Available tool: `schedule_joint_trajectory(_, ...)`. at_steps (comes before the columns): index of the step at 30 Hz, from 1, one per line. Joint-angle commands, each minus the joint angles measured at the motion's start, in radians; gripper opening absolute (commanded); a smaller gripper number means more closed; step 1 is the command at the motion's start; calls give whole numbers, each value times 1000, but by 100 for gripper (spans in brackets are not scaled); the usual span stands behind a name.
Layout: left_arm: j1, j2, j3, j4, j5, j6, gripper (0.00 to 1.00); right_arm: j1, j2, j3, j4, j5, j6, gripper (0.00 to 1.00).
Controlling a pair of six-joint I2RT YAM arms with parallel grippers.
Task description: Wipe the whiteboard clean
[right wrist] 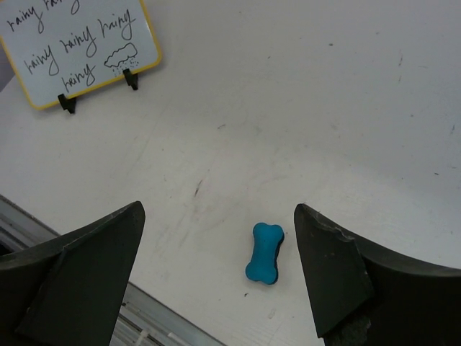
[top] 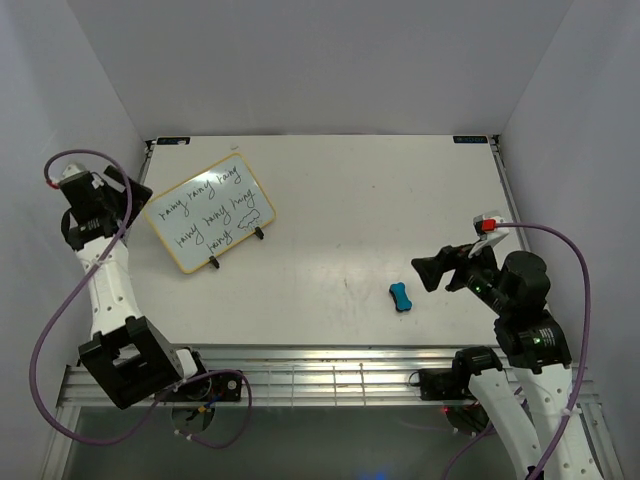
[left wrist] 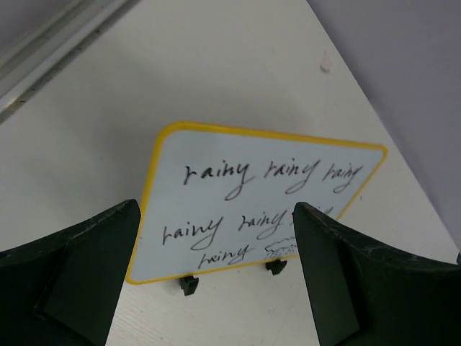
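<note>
The whiteboard [top: 209,213], yellow-rimmed with black handwritten "rainy" words and a small cloud drawing, leans on two black feet at the table's back left. It also shows in the left wrist view [left wrist: 259,202] and the right wrist view [right wrist: 79,50]. The blue bone-shaped eraser [top: 401,297] lies on the table at the front right, and also shows in the right wrist view [right wrist: 264,252]. My left gripper [top: 135,200] is open and empty, just left of the whiteboard. My right gripper [top: 428,272] is open and empty, raised high above the table to the right of the eraser.
White walls close in the table on the left, back and right. A metal rail [top: 330,375] runs along the front edge by the arm bases. A purple cable [top: 570,260] loops off the right arm.
</note>
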State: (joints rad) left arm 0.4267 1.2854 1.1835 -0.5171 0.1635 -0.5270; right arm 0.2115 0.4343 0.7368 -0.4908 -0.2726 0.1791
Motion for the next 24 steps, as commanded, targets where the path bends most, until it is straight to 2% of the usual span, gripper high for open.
schedule_joint_trajectory(1, 79, -103, -82, 112, 82, -68, 98, 8, -14, -20, 46, -94, -12, 90)
schedule_joint_trajectory(6, 83, -202, -286, 346, 108, 94, 98, 66, -32, -60, 89, -137, -4, 90)
schedule_joint_trajectory(11, 83, -112, -344, 390, 64, 202, 98, 117, -23, -10, 55, -120, -49, 90)
schedule_joint_trajectory(13, 87, -51, -335, 367, 106, 237, 98, 135, -32, -1, 46, -119, -53, 90)
schedule_joint_trajectory(18, 92, -38, -415, 498, 276, 306, 98, 164, -58, -10, 35, -120, -69, 90)
schedule_joint_trajectory(22, 92, 72, -420, 540, 485, 338, 96, 181, -78, -16, 28, -122, -78, 90)
schedule_joint_trajectory(24, 93, 130, -415, 534, 504, 355, 96, 193, -77, -13, 23, -120, -81, 90)
